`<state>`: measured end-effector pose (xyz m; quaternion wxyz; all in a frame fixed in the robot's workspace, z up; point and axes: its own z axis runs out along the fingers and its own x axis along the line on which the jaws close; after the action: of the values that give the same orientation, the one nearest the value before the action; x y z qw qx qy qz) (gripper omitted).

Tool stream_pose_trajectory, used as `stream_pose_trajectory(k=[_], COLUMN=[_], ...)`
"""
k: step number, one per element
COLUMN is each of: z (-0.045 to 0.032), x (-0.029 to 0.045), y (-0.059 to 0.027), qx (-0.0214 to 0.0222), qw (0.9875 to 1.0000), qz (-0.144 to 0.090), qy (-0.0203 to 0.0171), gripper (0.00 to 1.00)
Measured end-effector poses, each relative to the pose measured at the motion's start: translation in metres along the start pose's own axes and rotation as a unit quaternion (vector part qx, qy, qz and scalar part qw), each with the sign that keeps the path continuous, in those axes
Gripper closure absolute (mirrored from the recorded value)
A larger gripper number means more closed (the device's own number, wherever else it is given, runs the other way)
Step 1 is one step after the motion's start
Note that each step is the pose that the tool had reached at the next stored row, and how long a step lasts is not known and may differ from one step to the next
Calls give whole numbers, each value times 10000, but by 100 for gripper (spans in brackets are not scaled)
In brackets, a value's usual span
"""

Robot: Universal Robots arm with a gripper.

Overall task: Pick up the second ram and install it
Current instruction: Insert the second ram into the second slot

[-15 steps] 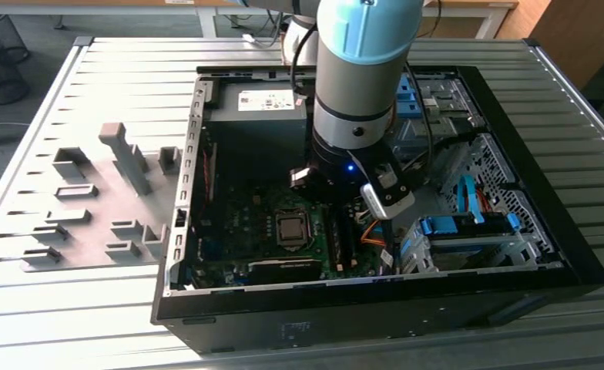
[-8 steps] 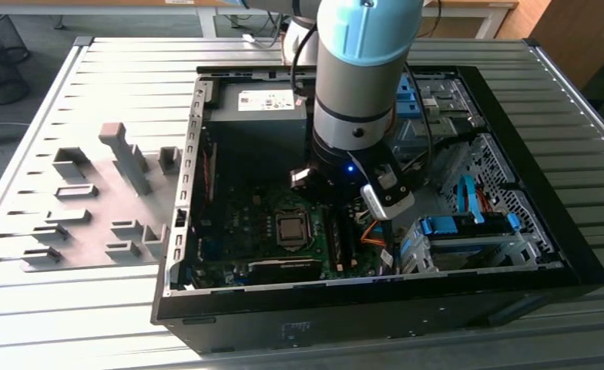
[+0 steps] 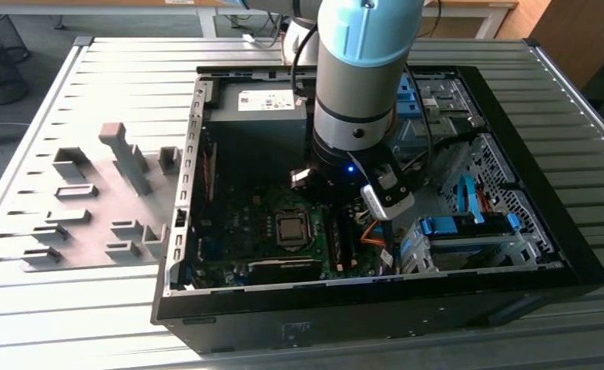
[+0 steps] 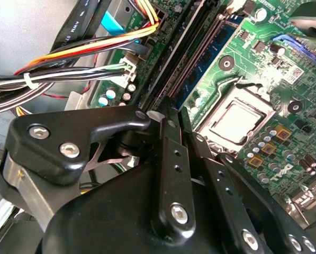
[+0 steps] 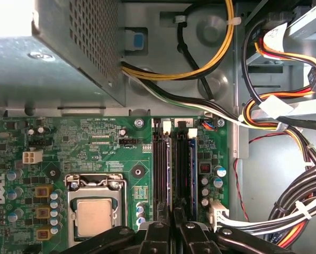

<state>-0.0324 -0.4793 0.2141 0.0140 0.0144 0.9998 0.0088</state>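
Reaching down into the open computer case [image 3: 548, 266], the arm [image 3: 362, 69] holds its tool [image 5: 172, 210] low over the black memory slots [image 5: 159, 169] on the green motherboard [image 5: 102, 143], just to the exterior view's right of the processor socket [image 3: 292, 229]. In the first wrist view the two fingertips [image 5: 163, 218] come together at the near end of the slots, and a thin blue board, the second ram [image 5: 191, 172], stands on edge in a slot beside them. Whether the fingers pinch that stick or merely rest against it I cannot tell, since their tips hide the contact. In the second wrist view the same blue stick [image 4: 208, 55] runs along between the dark slot strips, with the silver processor [image 4: 237, 119] close by. Bundled cables [image 5: 300, 203] in orange, yellow, black and white lie next to the slots. On the slatted table [image 3: 76, 301], to the exterior view's left of the case, sit grey holder blocks [image 3: 127, 158].
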Motion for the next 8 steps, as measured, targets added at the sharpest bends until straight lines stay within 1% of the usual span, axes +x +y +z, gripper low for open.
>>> stream_pose_trajectory(k=[8], z=[-24], x=[-1], y=[2], qx=[0], qw=[10000], qz=[-13], qy=[1], gripper=[86])
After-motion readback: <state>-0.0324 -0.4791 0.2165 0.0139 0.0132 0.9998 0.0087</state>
